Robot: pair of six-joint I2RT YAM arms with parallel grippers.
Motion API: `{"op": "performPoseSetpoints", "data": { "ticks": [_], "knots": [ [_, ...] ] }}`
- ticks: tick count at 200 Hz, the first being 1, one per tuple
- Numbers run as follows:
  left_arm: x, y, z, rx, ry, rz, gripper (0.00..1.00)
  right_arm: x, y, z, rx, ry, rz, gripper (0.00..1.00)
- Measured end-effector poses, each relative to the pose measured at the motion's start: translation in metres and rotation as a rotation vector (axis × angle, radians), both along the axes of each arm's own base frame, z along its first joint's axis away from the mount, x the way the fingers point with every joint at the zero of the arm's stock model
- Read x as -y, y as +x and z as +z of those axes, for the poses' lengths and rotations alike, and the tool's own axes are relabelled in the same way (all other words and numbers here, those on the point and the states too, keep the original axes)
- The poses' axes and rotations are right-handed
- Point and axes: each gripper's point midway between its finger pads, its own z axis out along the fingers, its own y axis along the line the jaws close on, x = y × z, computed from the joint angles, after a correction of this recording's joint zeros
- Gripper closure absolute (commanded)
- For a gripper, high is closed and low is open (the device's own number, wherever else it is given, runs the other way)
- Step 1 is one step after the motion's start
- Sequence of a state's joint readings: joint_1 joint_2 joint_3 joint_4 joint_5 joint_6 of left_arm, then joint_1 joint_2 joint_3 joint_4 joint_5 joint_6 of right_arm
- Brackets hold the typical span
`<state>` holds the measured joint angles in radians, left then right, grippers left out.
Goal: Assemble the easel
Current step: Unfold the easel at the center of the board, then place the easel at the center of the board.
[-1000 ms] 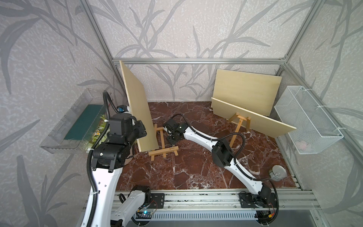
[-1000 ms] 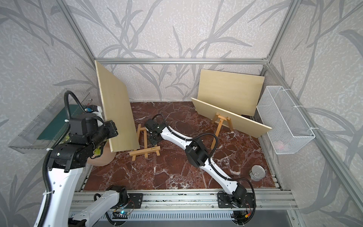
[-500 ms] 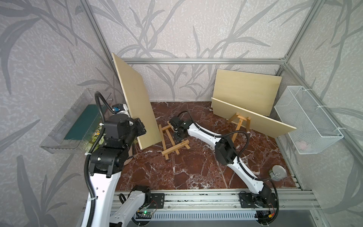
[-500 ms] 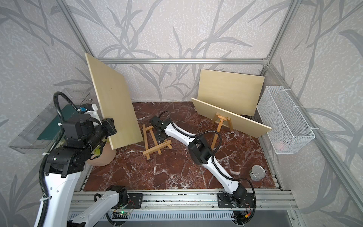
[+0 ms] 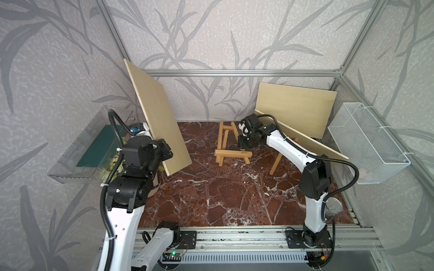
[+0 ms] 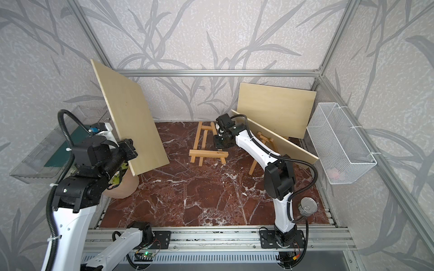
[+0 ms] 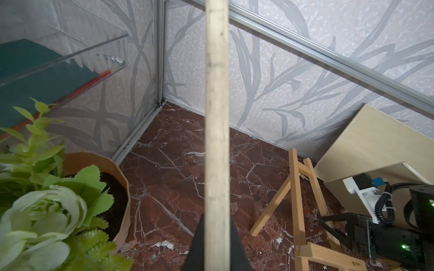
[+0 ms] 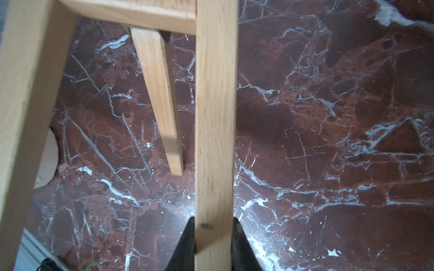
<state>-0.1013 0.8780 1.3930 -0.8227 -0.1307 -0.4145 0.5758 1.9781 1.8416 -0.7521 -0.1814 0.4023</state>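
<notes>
Right gripper (image 8: pixel 214 244) is clamped on 1 front leg of the little wooden easel (image 5: pixel 226 143). It's the leg on the right arm's own side, and the right wrist view shows the jaws pinching it from both sides. The easel stands upright on the red marble floor (image 5: pixel 211 194), back near the rear wall and roughly between the 2 arms, with its rear leg splayed out behind.

Left gripper (image 7: pixel 216 246) is squeezed onto the edge of a plywood board (image 5: pixel 157 112). It's holding the board up in the air, tilted, off to the left of the easel and not touching it. The board's lower corner hangs to the right of the plant pot (image 6: pixel 124 185).

Over on the right, a 2nd easel (image 5: pixel 276 164) carries another board (image 6: pixel 298 153), and a 3rd board (image 5: pixel 296 108) leans on the back wall behind it.
</notes>
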Motion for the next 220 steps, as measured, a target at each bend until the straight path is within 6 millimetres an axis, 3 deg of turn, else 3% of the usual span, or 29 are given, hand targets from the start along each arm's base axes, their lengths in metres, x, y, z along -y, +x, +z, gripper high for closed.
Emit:
{"op": "performPoseSetpoints", "data": {
  "ticks": [33,74,127,142,171,220],
  "knots": [
    [0.007,0.008,-0.012,-0.040,-0.032,-0.026,1.00,-0.012,-0.003,0.014,0.072,0.026,0.000,0.92],
    [0.002,0.006,-0.023,-0.087,-0.034,0.011,1.00,-0.066,-0.006,0.020,0.306,0.010,0.064,0.94],
    [-0.017,-0.003,-0.033,-0.139,0.030,0.106,1.00,-0.132,-0.001,-0.018,0.779,-0.131,0.129,0.95],
    [-0.020,-0.004,-0.033,-0.141,0.041,0.115,1.00,-0.132,0.004,-0.026,0.840,-0.147,0.100,0.95],
    [-0.016,-0.004,-0.032,-0.140,0.056,0.084,1.00,-0.113,0.007,-0.037,0.892,-0.183,0.045,0.94],
    [-0.004,-0.004,-0.030,-0.138,0.070,-0.002,1.00,-0.083,-0.012,-0.059,0.863,-0.244,0.058,0.94]
  ]
}}
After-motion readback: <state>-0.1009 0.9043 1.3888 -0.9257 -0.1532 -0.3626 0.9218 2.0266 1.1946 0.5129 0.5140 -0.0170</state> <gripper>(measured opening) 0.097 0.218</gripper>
